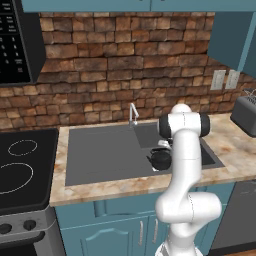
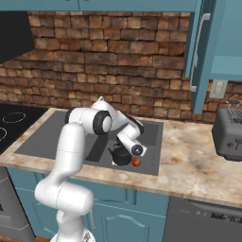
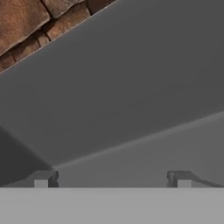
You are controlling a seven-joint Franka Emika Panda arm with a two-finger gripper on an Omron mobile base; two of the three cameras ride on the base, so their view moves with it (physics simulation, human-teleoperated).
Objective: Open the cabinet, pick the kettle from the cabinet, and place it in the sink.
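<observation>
The white arm rose from the base in front of the lower teal cabinets (image 1: 120, 235) and bent forward and down over the counter edge into the sink (image 1: 100, 155). In the hand view the gripper (image 3: 112, 179) stood spread apart, its two grey fingertips (image 3: 43, 178) well separated with nothing between them, looking across the bare grey floor and walls of the basin. The kettle (image 2: 121, 155) sat upright on the sink floor toward the basin's right end, near its front wall; in the right base view the hand hung just above and beside it, and whether they touched could not be told. A small red round thing (image 2: 136, 162) lay on the basin floor just beside the kettle. In the left base view the kettle (image 1: 161, 158) showed partly behind the arm's upright link, its spout pointing left. The beige marbled counter (image 2: 189, 165) ran around the sink, with the black stovetop (image 1: 22, 165) on its left and the grey toaster (image 2: 229, 132) on its right. At the back rim of the sink stood the small chrome faucet (image 1: 133, 115). Behind it the brick wall (image 2: 108, 66) carried white outlet plates (image 1: 225, 79). Above the toaster the cabinet (image 2: 222, 38) hung with its door (image 2: 201, 52) swung open, the long silver handle (image 2: 197, 47) on the door's face.
</observation>
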